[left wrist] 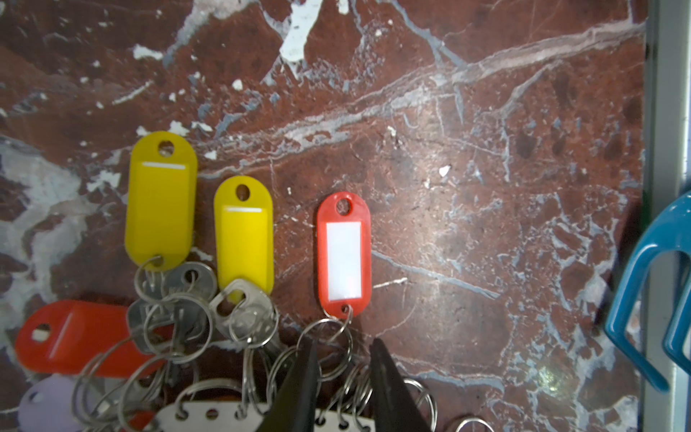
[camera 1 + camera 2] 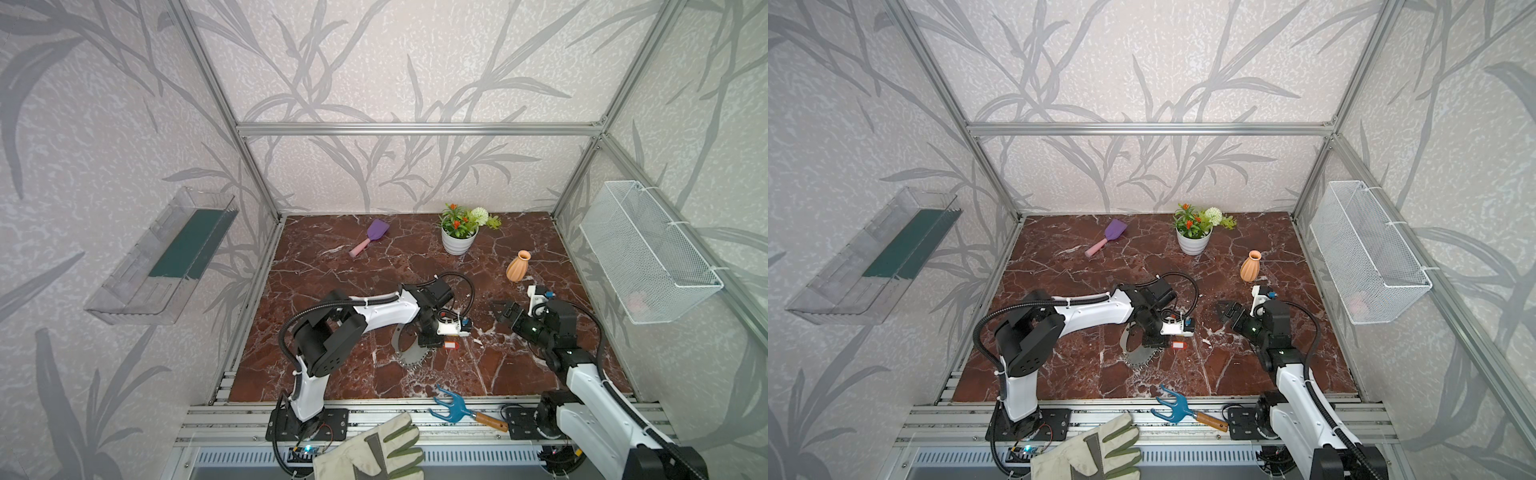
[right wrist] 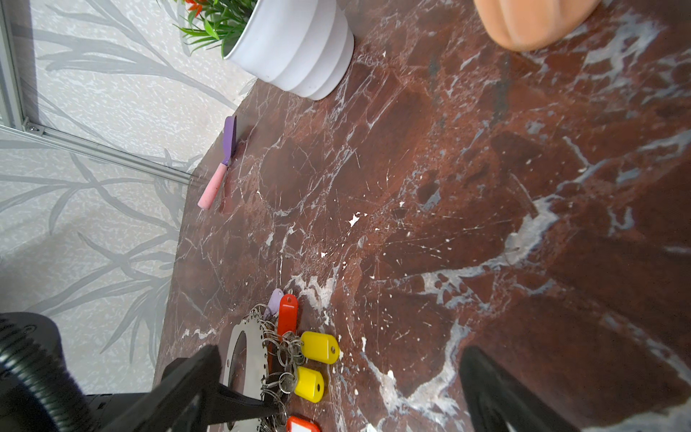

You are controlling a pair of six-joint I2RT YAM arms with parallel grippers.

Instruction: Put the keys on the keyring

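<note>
Red key (image 1: 344, 254) lies flat, long axis pointing away from left claw (image 1: 343, 355), tips parted astride its ring (image 1: 324, 321); yellow keys (image 1: 243, 232) parallel beside; right claw (image 2: 500, 311) released, apart

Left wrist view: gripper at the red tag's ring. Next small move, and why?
Probably close the left gripper: the silver split ring of the white-labelled red plastic key tag sits between its parted fingertips, nothing gripped yet.

Two yellow plastic key tags (image 1: 160, 202), two red plastic key tags (image 1: 344, 254) and one pale lilac plastic key tag (image 1: 52, 407) are lying with one flat grey keyring band (image 1: 194, 420), one purple plastic scoop (image 2: 377, 230), one white ribbed flowerpot (image 2: 457, 243) and one orange ribbed vase (image 2: 517, 268).
</note>
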